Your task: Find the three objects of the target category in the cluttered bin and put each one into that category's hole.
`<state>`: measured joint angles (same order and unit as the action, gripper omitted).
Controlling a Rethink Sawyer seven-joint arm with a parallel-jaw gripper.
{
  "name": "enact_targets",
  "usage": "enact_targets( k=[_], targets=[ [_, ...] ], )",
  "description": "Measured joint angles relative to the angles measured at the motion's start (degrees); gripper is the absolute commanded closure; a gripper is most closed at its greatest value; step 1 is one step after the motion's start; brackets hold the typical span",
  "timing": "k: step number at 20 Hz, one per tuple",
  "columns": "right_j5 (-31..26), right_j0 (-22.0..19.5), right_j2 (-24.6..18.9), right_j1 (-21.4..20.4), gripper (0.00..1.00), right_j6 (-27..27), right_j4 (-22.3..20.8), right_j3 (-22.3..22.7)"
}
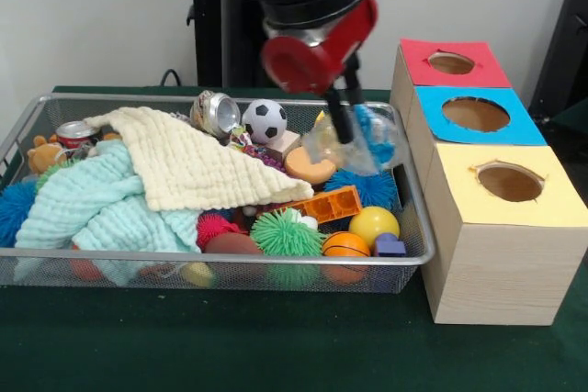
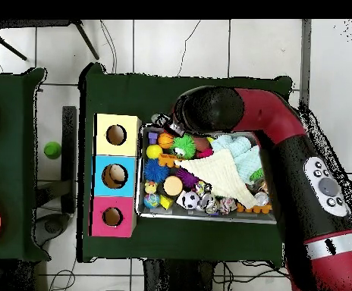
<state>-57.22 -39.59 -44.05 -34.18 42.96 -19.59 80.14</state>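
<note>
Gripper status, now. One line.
Gripper: closed on a clear crinkled plastic bag with blue inside, lifted just above the wire mesh bin.

A robotics lab is suggested. A green-covered table (image 1: 276, 346) is set on a tiled floor (image 2: 194, 45) crossed by loose cables (image 2: 107, 45), with a plain white wall (image 1: 92, 16) at 12 o'clock.

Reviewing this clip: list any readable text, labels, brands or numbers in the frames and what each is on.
No text can be read in either view.
red can at the wire bin's end: white markings, too blurred to read.
arm's control pad: buttons only, no legible labels.
</note>
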Motion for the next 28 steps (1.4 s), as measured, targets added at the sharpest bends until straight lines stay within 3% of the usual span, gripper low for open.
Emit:
enact_targets(
  k=[9, 13, 19, 28],
  targets=[
    [1.6, 6.9, 0.1, -2.0, 1.00, 0.6, 4.8, 0.5],
    [1.7, 10.4, 0.9, -4.9, 1.00, 1.3, 6.8, 2.0],
    [2.1, 16.5, 4.9, -8.6, 1.00, 4.3, 7.3, 4.2],
    [2.6, 23.7, 10.8, -9.8, 1.00, 10.0, 7.2, 4.8]
  ],
)
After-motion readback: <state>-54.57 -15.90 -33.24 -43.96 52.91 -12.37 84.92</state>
